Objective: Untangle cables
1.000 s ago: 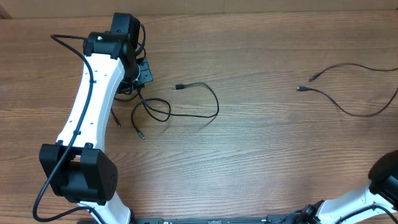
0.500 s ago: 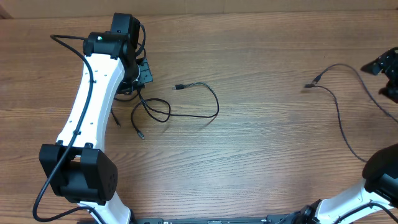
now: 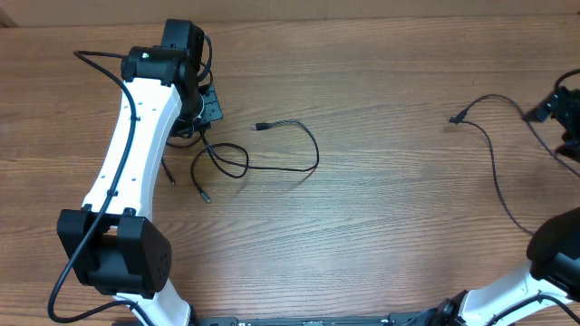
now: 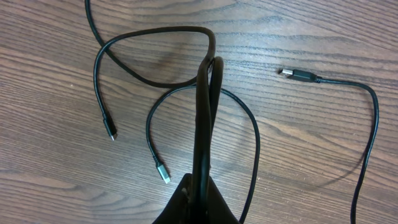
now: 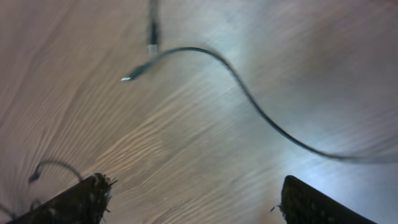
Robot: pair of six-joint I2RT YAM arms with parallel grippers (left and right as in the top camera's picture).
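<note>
- Left gripper: sits closed, pinching a raised loop of the cables between its jaws.
- Holds that strand up off the bench, with the other loops lying flat around it.
- Shows, in the wrist view, two small plug tips to the left of the held strand and a larger plug off to the right.
- From overhead, reads as a loose tangle just beside the wrist of the left arm, one long strand arcing toward the middle of the bench.
- Right gripper: stands wide open near the right edge of the bench, nothing between its fingers.
- Looks down on a second cable, blurred, curving across the wood, two plug tips close together at one end.
- Cannot tell from overhead whether that strand touches the right gripper.
- Keeps well apart from the left tangle.
</note>
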